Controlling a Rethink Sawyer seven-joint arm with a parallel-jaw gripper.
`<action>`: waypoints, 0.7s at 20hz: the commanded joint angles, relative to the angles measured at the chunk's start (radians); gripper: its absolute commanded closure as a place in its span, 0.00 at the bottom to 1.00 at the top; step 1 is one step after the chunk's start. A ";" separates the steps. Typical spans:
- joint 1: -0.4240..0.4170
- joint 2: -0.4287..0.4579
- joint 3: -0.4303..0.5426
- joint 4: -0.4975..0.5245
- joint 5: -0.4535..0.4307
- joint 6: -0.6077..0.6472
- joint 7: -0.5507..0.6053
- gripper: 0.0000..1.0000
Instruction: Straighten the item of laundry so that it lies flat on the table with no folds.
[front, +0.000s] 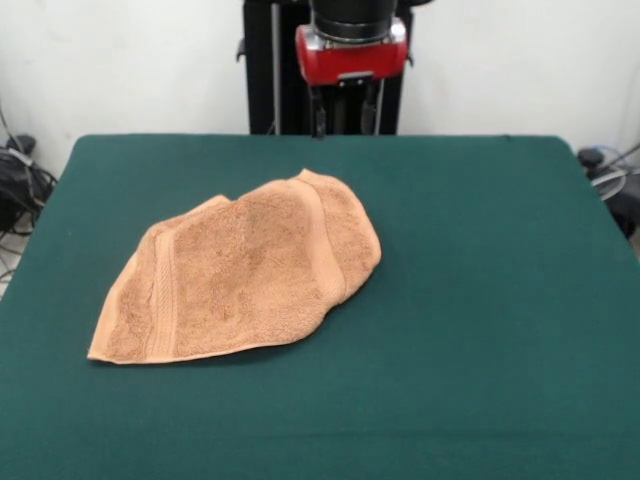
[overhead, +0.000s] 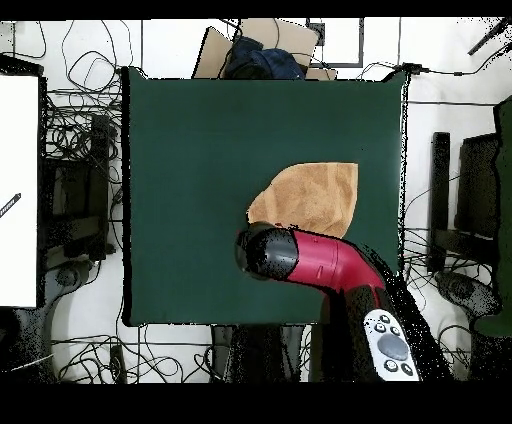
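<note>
The orange-tan towel (front: 240, 275) lies left of centre on the green table (front: 480, 300). It is bunched into a rough wedge, with its right side folded over along a woven band. A second band runs near its left edge. In the overhead view the towel (overhead: 312, 193) shows partly, with its near edge hidden under the red arm (overhead: 320, 262). My gripper (front: 345, 120) hangs above the towel's edge on my side and clear of it. Its fingers (front: 318, 120) stand apart with nothing between them.
The black pedestal (front: 265, 70) stands behind the table's far edge. Cables and dark equipment (overhead: 75, 200) lie on the floor around the table. A dark blue shape on something tan (overhead: 262, 55) sits at the table edge opposite the robot.
</note>
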 joint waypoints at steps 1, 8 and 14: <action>0.001 0.037 0.099 -0.026 0.060 0.040 0.133 0.00; 0.010 0.034 0.101 -0.062 0.062 0.068 0.116 0.00; 0.002 0.050 0.116 -0.074 0.074 0.073 0.110 0.00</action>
